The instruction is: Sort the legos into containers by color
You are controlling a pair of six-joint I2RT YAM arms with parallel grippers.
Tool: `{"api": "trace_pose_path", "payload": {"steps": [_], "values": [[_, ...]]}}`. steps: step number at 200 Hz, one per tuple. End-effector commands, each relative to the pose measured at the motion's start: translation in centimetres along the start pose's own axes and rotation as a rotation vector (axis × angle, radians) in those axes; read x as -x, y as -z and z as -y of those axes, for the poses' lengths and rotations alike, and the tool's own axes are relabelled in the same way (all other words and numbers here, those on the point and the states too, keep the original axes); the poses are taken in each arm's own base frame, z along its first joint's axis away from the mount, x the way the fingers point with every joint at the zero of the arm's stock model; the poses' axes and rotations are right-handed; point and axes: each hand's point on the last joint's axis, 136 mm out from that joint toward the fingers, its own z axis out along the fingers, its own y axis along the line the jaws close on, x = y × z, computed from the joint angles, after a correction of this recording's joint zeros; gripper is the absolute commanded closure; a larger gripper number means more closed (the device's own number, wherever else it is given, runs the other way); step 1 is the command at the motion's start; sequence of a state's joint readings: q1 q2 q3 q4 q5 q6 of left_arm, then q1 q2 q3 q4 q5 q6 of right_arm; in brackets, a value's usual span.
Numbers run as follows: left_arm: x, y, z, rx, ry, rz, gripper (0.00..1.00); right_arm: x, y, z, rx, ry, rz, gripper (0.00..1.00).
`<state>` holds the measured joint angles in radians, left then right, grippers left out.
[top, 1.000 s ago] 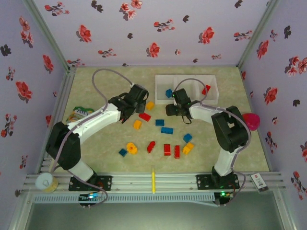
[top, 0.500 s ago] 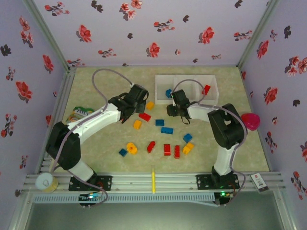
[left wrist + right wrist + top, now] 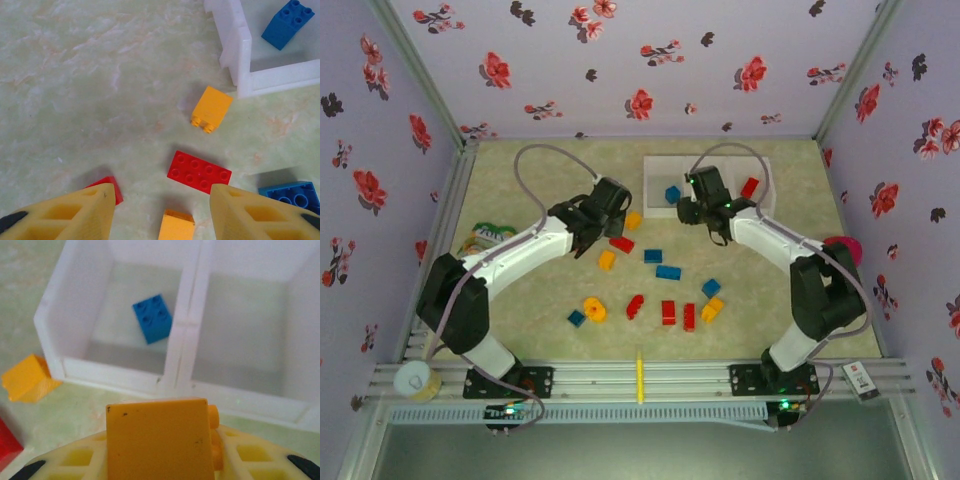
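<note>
Two grippers are at work, and each carries its own hazard. Left of centre in the top view, the left gripper [image 3: 161, 192] hangs low over the loose legos [image 3: 668, 272] with its jaws apart and nothing gripped. In its wrist view a loose orange brick [image 3: 176, 226] lies at the bottom edge in the gap. A flat red brick [image 3: 199, 171] sits just above it, and a second red brick [image 3: 111, 186] peeks from under the left finger. Closing here could pinch the wrong colour or flick a neighbour away.

Further right, the right gripper [image 3: 165, 460] is clamped on the held orange brick [image 3: 157, 437] at the near wall of the containers [image 3: 175, 380], roughly in line with the divider. Letting go early would drop it on the table [image 3: 75, 405]. Drifting left would land it beside the blue brick [image 3: 152, 317] in the left compartment rather than the bare middle one.
</note>
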<state>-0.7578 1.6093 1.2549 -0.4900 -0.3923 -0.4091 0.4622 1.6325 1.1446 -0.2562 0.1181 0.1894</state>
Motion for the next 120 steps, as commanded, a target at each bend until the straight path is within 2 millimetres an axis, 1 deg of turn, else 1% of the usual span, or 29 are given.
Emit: {"api": "trace_pose_path", "payload": {"steps": [1, 16, 36, 47, 68, 86, 120], "values": [[0.3, -0.3, 1.4, -0.023, 0.024, -0.002, 0.47, 0.0, -0.5, 3.7, -0.102, -0.036, -0.051, 0.68], [0.2, -0.2, 2.4, -0.038, 0.01, 0.001, 0.46, 0.6, -1.5, 5.0, -0.108, -0.081, -0.057, 0.68], [0.2, -0.2, 3.1, -0.047, -0.006, -0.002, 0.45, 1.3, -3.0, 5.9, -0.105, -0.107, -0.063, 0.68], [0.1, -0.3, 3.6, -0.054, -0.01, -0.009, 0.45, 1.2, -3.9, 6.2, -0.102, -0.116, -0.08, 0.68], [-0.2, -0.3, 4.4, -0.064, -0.023, -0.025, 0.45, 1.2, -5.4, 6.5, -0.088, -0.138, -0.101, 0.66], [-0.7, -0.5, 4.9, -0.059, -0.029, -0.048, 0.45, 0.7, -6.5, 6.7, -0.082, -0.154, -0.122, 0.64], [-1.6, -0.8, 5.6, -0.061, -0.045, -0.073, 0.45, 0.5, -7.4, 6.6, -0.073, -0.17, -0.132, 0.59]]}}
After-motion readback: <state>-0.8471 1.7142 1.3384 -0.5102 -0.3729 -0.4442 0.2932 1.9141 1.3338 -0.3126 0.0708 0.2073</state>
